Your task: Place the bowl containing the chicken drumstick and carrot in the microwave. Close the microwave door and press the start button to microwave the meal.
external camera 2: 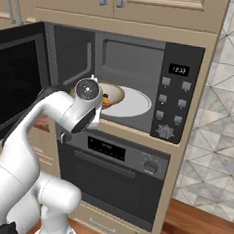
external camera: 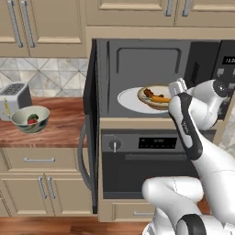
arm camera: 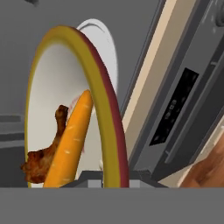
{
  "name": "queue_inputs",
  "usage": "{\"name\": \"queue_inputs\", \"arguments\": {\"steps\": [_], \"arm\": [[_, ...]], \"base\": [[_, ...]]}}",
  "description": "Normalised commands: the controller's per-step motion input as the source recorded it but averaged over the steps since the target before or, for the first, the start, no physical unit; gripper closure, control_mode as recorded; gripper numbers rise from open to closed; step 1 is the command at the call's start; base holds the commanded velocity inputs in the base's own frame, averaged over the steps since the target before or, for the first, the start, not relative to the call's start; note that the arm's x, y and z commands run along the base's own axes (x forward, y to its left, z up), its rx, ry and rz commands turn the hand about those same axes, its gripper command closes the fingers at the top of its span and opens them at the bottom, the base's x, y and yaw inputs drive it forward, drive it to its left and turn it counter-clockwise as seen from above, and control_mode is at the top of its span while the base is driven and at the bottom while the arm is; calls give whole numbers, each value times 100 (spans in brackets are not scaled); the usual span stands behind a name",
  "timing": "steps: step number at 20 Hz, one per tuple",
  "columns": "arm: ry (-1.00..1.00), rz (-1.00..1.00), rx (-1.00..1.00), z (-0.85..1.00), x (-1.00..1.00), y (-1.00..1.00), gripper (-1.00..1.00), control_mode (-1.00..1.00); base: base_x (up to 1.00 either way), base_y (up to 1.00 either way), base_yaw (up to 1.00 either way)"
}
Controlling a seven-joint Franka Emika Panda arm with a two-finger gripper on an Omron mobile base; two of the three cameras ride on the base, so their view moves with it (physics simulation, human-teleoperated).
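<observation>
The pincer (external camera: 176, 87) reaches into the open microwave (external camera: 137, 50) at the near rim of the bowl (external camera: 153, 103); the hand view looks straight along that rim, which runs between the finger tips, so I judge it clamped on the bowl, though the tips themselves are mostly hidden. The bowl sits over the white turntable (external camera 2: 135, 104), on its door-side half, with the chicken drumstick (arm camera: 43, 153) and the carrot (arm camera: 70, 144) lying side by side inside it. Whether the bowl already rests on the turntable I cannot tell. To finish this step well, the bowl should be kept level, set fully down near the middle of the turntable, and released only once it bears its own weight. The microwave door (external camera 2: 14, 80) stands wide open at the left, and the button panel (external camera 2: 174, 91) waits at the right.
</observation>
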Motion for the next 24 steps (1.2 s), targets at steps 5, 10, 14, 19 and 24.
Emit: {"name": "queue_inputs", "arguments": {"steps": [5, 10, 14, 19, 24], "arm": [[6, 0, 1, -30, 34, -7, 100, -100], [4, 0, 0, -39, 37, 0, 100, -100], [2, 0, 0, -21, 38, -8, 100, -100], [0, -1, 0, 0, 30, -27, 100, -100], [0, 0, 0, 0, 28, -10, 100, -100]], "base": [[0, 0, 0], [0, 0, 0], [0, 0, 0], [0, 0, 0], [0, 0, 0]]}}
